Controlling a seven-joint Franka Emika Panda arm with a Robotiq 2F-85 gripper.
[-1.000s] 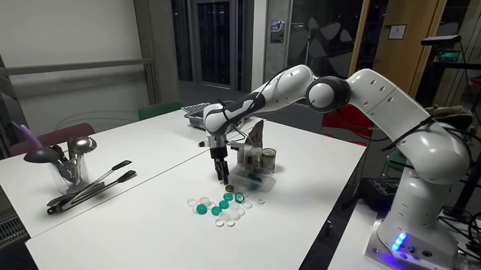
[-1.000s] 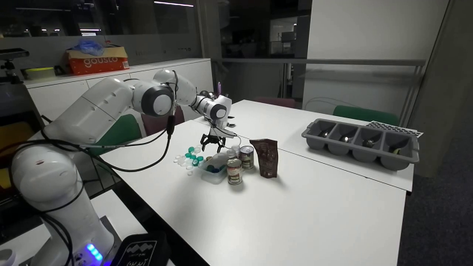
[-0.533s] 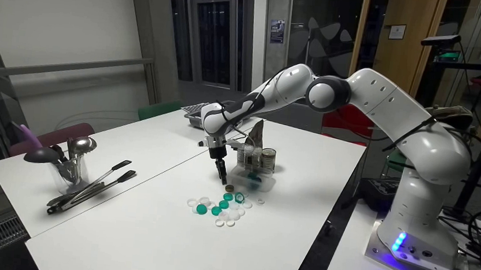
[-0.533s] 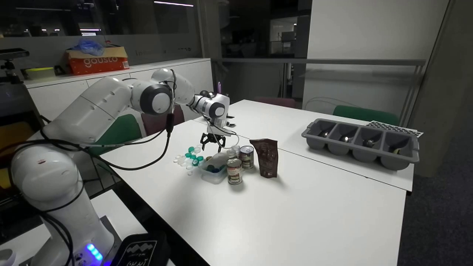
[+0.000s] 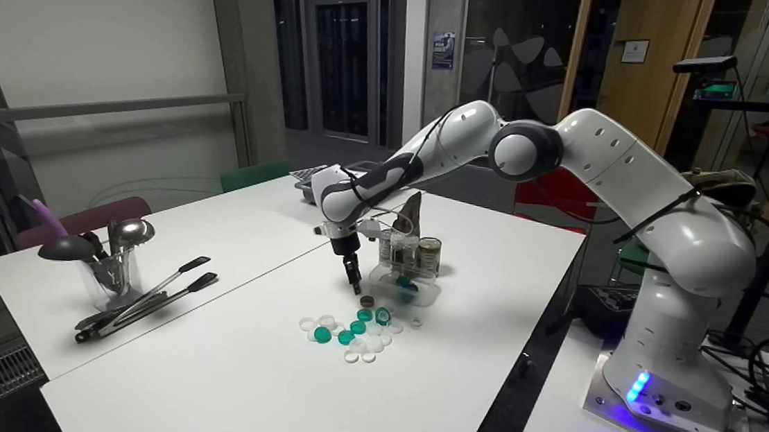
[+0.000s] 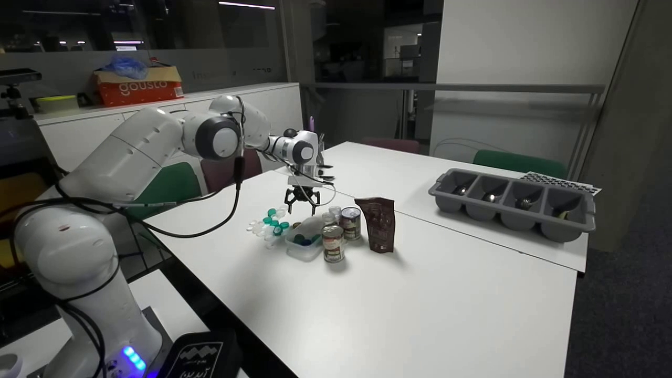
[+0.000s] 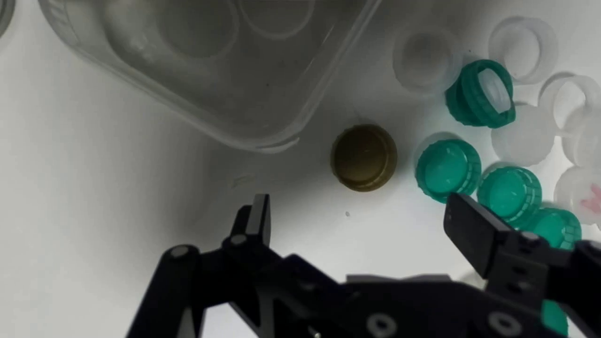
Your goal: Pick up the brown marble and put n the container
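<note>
Wrist view: translucent rectangular plastic container (image 7: 263, 70) upper left. Black two-fingered hand (image 7: 358, 203) below, fingers well apart. Brown round plastic cap (image 7: 364, 158) on white flat worktop (image 7: 389, 234), just beside container, ahead of fingertips. Green round plastic caps (image 7: 448, 169) to its right; white round plastic caps (image 7: 523, 136) mostly further right.

White, segmented robot arm (image 5: 526, 150) bent in a long arch, black two-fingered gripper (image 7: 358, 204) pointing down at a slight tilt, jaws spread apart
</note>
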